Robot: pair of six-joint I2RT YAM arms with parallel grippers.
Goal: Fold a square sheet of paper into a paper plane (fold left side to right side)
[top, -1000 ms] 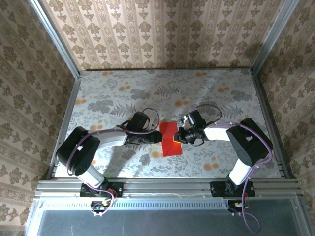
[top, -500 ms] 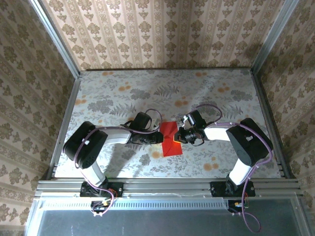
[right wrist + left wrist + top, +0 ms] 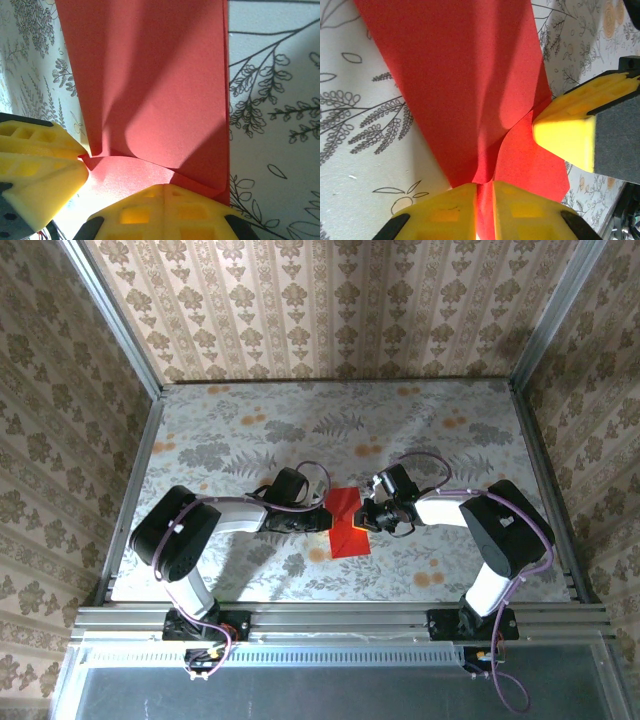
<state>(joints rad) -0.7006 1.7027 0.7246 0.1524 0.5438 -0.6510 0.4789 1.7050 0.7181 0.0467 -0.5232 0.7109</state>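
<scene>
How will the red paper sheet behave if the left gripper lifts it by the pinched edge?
Probably floppy: the square sheet of paper buckles into soft ridges where the left gripper pinches it. It looks thin and light, so it would likely slide on the table unless the shut right gripper pins it. Stray creases seem likely.

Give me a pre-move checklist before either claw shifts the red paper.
1. Left claw pinching the red paper: ok, paper sits between its jaws.
2. Right claw shut: ok; paper caught in it: cannot tell.
3. Claws clear of each other: ok, close but apart.
4. Paper flat on the table: not ok, it buckles up between the claws.
5. Folded edges aligned: cannot tell.
</scene>
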